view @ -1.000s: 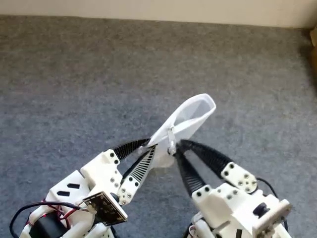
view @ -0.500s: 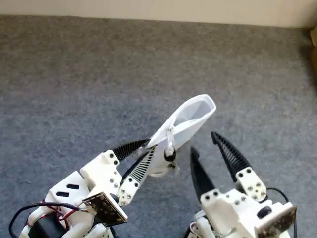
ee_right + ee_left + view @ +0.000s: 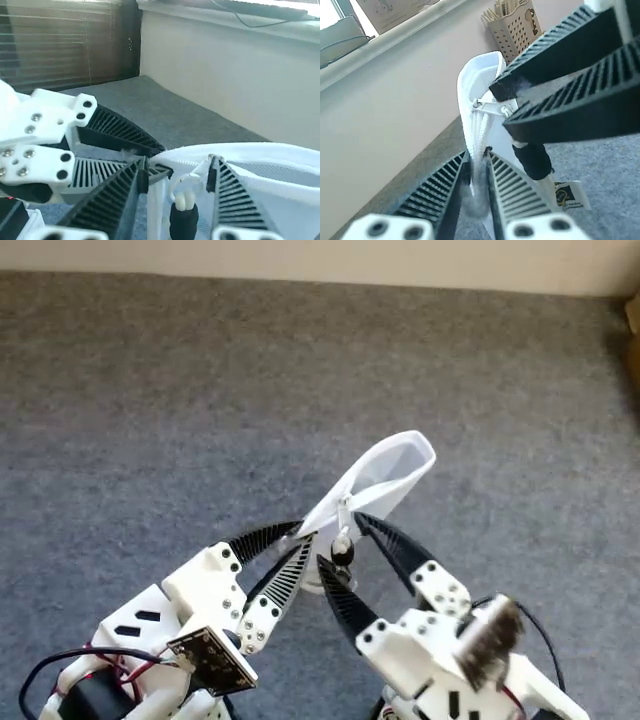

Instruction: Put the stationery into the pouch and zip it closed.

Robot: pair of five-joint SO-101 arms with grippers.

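A white mesh pouch (image 3: pixel 385 475) stands tilted up off the grey carpet. My left gripper (image 3: pixel 293 548) is shut on its near end, and the fabric edge (image 3: pixel 477 187) sits pinched between the ribbed fingers (image 3: pixel 442 192). The zipper's black pull (image 3: pixel 342 552) hangs just beside that grip. My right gripper (image 3: pixel 340 538) is open, one finger on each side of the pull (image 3: pixel 181 212), and its fingers (image 3: pixel 227 192) are apart from the pull. The pouch (image 3: pixel 260 167) stretches away past them. In the left wrist view the right arm's fingers (image 3: pixel 570 75) cross over the pouch (image 3: pixel 475 95).
Grey carpet (image 3: pixel 150 410) lies open all around the pouch, ending at a pale wall (image 3: pixel 320 255) at the back. A brown object (image 3: pixel 632 330) pokes in at the right edge. A perforated holder of wooden sticks (image 3: pixel 512 25) stands by the wall.
The right gripper left the zipper pull, drew back open towards the right, and has now come forward again with its fingers around the pull. The left gripper and pouch stayed still.
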